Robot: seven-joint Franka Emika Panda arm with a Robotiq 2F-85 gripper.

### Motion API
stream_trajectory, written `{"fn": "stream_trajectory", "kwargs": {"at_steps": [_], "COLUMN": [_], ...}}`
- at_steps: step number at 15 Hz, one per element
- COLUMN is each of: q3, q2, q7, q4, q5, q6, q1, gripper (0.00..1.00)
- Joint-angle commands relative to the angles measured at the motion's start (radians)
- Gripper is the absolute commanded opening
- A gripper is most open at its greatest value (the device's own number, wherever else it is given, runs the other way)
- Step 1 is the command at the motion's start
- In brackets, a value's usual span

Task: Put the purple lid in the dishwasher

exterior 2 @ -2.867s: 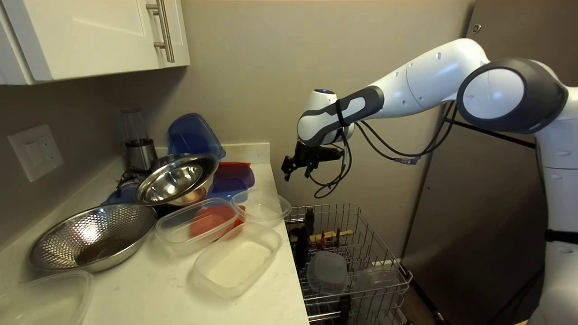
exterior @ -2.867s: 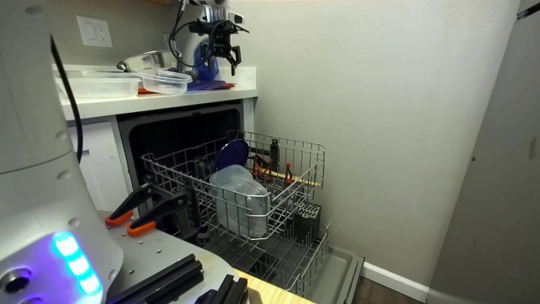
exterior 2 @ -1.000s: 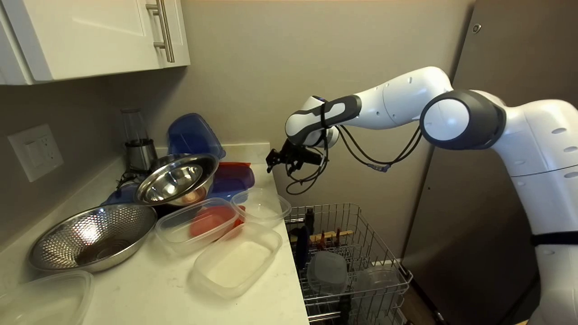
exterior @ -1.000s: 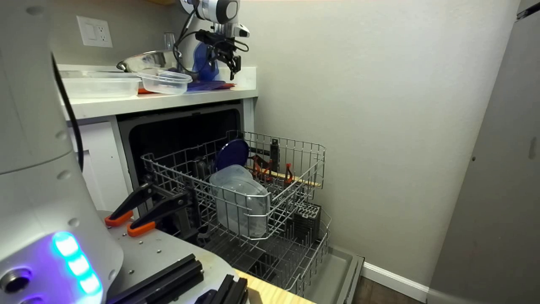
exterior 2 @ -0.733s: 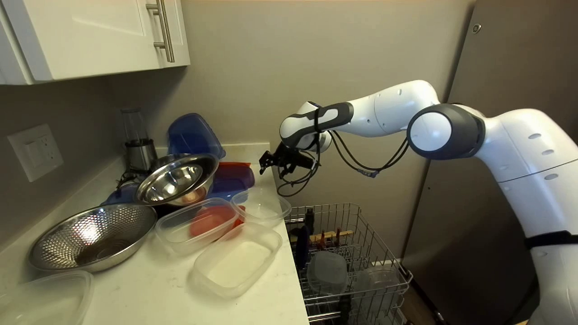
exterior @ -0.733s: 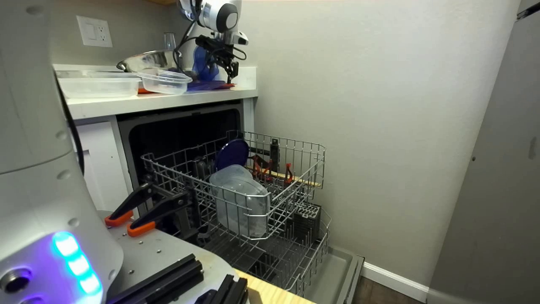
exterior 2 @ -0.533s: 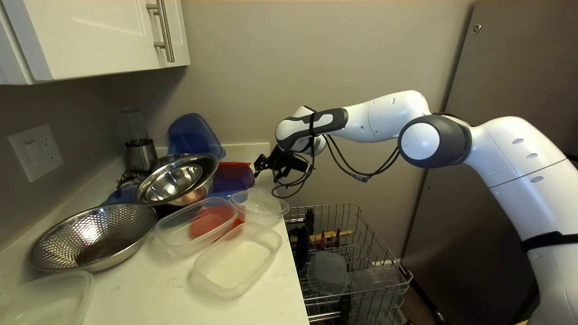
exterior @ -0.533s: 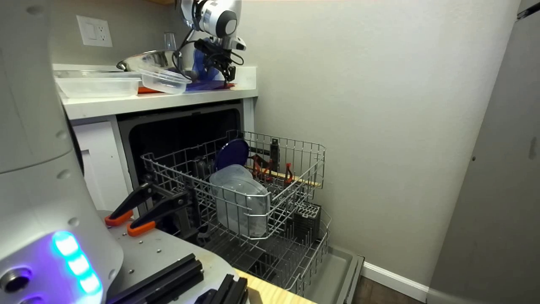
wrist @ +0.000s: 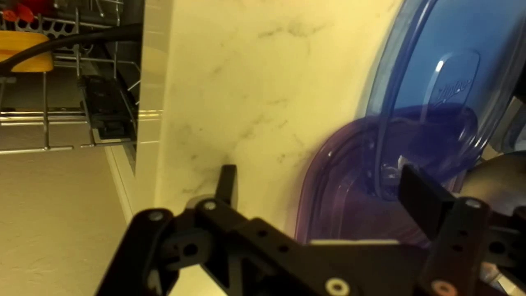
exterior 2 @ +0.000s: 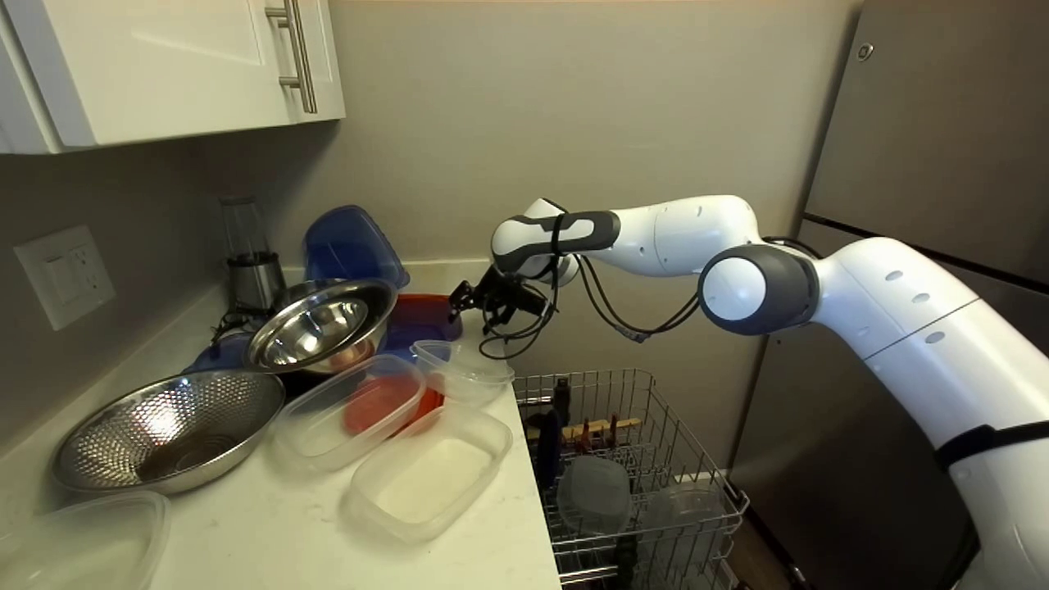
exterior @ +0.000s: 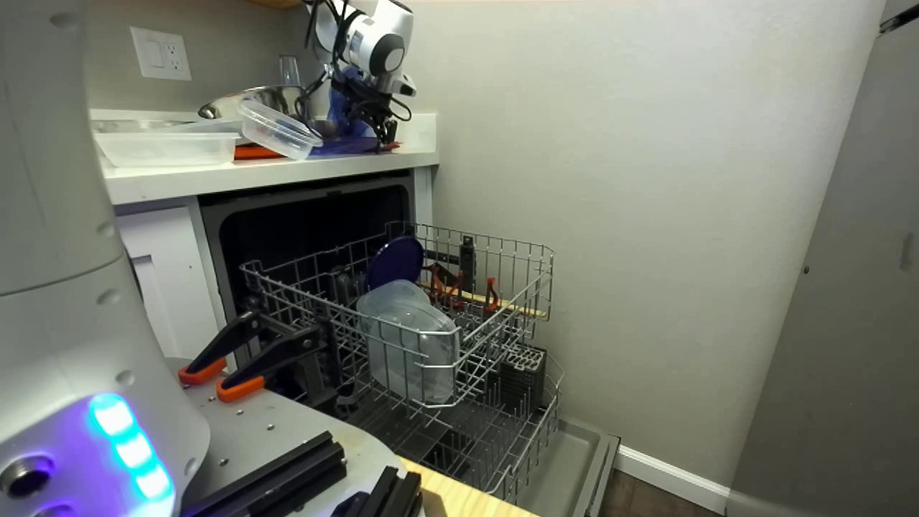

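I make out raised lettering [wrist: 454, 90], apparently Ziploc, on a blue lid [wrist: 427, 78] lying on the counter [wrist: 254, 82]. One purple lid [wrist: 349, 213] lies on the counter too, partly overlapped by the blue one; I also count one colander [exterior 2: 164, 410] and at least four clear containers [exterior 2: 430, 479] up there. The dishwasher [exterior: 309, 226] is below the counter. My arm [exterior 2: 676, 238] reaches over the counter's edge, forearm nearly level, wrist angled down. The gripper [wrist: 318, 176] has its fingers spread wide, one over bare counter, one over the lids, gripping nothing.
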Motion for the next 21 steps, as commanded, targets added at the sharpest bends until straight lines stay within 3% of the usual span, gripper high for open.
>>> {"fn": "stream_trajectory", "kwargs": {"at_steps": [1,10,21], "q3": [0.05,0.126,0.153], "q2": [0.065,0.168,0.236], "q7": [-0.017,-0.021,-0.003], "q4": [0.096,0.239,0.341], "q5": [0.042,0.05,0.031], "q6": [-0.027,0.003,-0.013], "q1": [-0.014,-0.012,0.004], "gripper": [1.0,1.0,1.0]}}
